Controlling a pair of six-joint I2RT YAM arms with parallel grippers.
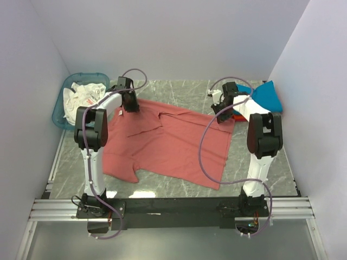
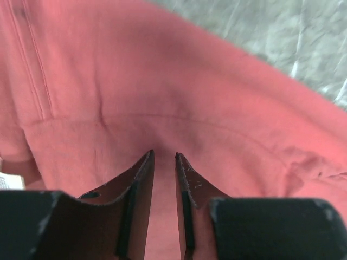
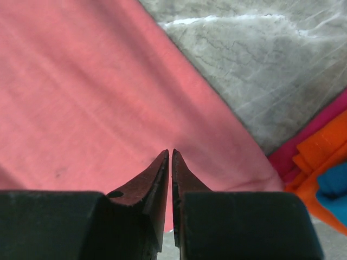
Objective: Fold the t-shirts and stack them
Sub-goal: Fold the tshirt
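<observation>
Dusty-red t-shirt (image 1: 168,143) lies spread on grey marbled table (image 1: 162,188) between white walls (image 1: 179,38).

The right arm (image 1: 264,132) hides part of the folded t-shirts (image 1: 268,96); the white label (image 2: 8,181) is cut off.

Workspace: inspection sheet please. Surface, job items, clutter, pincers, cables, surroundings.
Surface: grey marble table.
Job's things: red t-shirt spread out, unfolded; teal-blue shirt and orange shirt folded, far right.
Clutter: teal basket far left, holding white cloth.
Grippers: left pincer nearly shut, red cloth in the gap; right pincer shut at the shirt's edge, grip unclear.
Cables: right arm's cable loops over the red t-shirt.
Surroundings: plain white walls.
</observation>
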